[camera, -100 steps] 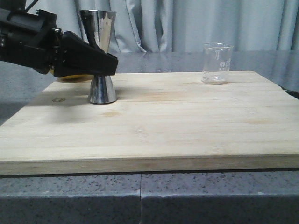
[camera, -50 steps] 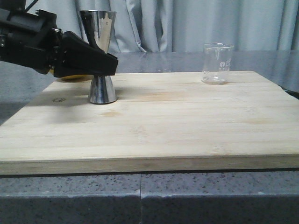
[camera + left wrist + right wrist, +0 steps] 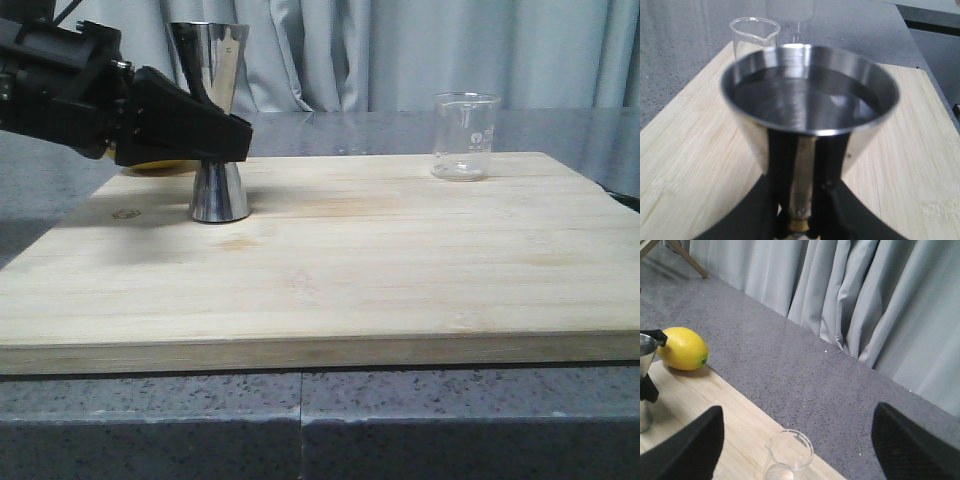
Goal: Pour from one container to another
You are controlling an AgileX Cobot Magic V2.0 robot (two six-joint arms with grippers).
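The steel jigger (image 3: 220,190) stands upright on the left of the wooden board (image 3: 380,270). My left gripper (image 3: 236,138) comes in from the left and is shut on the jigger's narrow waist. In the left wrist view the jigger (image 3: 810,95) fills the frame, its upper cup dark and reflective inside, with the fingers (image 3: 840,165) on either side of the waist. The clear glass beaker (image 3: 465,135) stands at the board's far right corner and looks empty. My right gripper (image 3: 797,427) hovers open short of the beaker (image 3: 789,452) and higher than it, not touching it, and is out of the front view.
A yellow lemon (image 3: 682,348) lies on the board at its far left corner, behind the left arm. Grey curtains (image 3: 450,50) hang along the back. The board's front edge (image 3: 320,352) sits near the counter's edge.
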